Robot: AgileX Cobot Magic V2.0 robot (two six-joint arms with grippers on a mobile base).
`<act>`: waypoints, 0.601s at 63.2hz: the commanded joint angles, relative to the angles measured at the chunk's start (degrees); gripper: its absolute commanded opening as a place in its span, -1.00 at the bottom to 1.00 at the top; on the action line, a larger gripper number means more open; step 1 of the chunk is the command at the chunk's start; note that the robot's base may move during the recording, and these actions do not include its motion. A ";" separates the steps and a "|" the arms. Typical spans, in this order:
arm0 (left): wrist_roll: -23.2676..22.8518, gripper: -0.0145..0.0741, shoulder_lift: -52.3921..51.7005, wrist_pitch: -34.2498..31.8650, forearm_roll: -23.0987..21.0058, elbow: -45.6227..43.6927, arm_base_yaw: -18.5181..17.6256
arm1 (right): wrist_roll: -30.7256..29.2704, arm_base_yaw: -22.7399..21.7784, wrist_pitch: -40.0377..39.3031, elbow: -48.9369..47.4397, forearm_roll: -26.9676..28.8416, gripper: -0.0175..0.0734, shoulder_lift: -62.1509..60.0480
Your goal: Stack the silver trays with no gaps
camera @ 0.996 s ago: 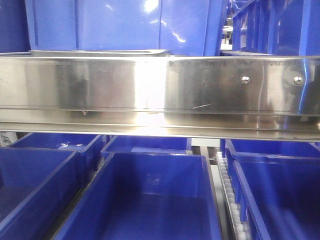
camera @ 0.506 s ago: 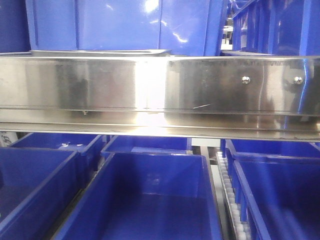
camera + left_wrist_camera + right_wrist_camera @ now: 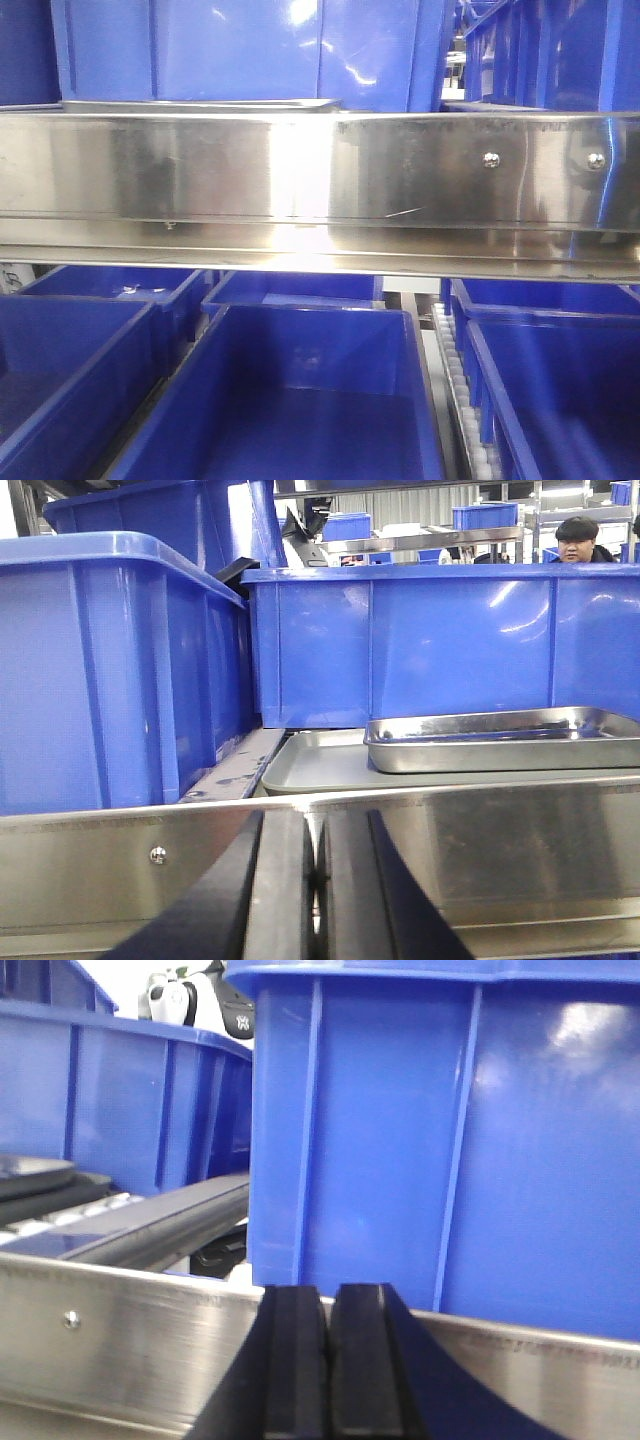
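Behind the steel rail (image 3: 500, 850), one silver tray (image 3: 500, 742) rests on another (image 3: 320, 765); both grippers pressed together.

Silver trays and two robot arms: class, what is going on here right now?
Nothing is being handled yet. Both the left gripper and right gripper are shut and empty, held low in front of the steel rail. Beyond it, one silver tray sits on a wider, flatter tray, among blue bins.
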 commanded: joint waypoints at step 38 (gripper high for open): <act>0.21 -0.67 -0.29 -0.69 0.03 -0.20 0.03 | -0.34 -0.22 -2.03 -0.01 1.95 -0.78 -0.25</act>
